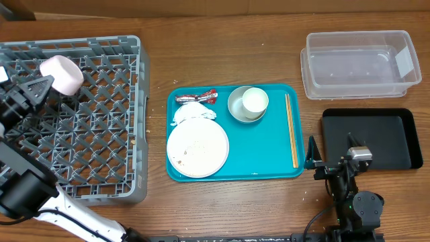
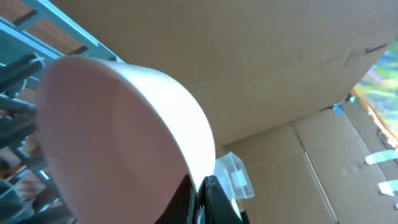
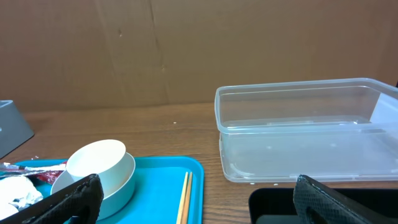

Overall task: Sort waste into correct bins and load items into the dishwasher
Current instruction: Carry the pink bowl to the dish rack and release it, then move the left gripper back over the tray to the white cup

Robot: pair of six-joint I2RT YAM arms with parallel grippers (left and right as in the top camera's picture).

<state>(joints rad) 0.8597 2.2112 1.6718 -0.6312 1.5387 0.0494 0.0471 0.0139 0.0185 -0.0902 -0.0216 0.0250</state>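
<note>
My left gripper [image 1: 41, 84] is shut on the small light pink cup [image 1: 62, 74] and holds it above the far left part of the grey dish rack [image 1: 101, 144]. In the left wrist view the cup [image 2: 118, 143] fills the left side, with its rim between my fingers [image 2: 200, 200]. On the teal tray [image 1: 269, 158] lie the red-and-silver wrapper [image 1: 196, 97], the crumpled napkin [image 1: 191, 113], the large plate [image 1: 201, 156] with rice crumbs [image 1: 195, 144], and the grey bowl [image 1: 236, 107] with the small white dish [image 1: 255, 100] in it. My right gripper [image 1: 330, 161] is open and empty between the teal tray and the black tray [image 1: 376, 138].
The clear tub [image 1: 359, 64] stands at the back right, behind the black tray; it also shows in the right wrist view [image 3: 305, 134]. Wooden chopsticks [image 1: 291, 131] lie along the teal tray's right side. Brown cardboard walls stand behind the table.
</note>
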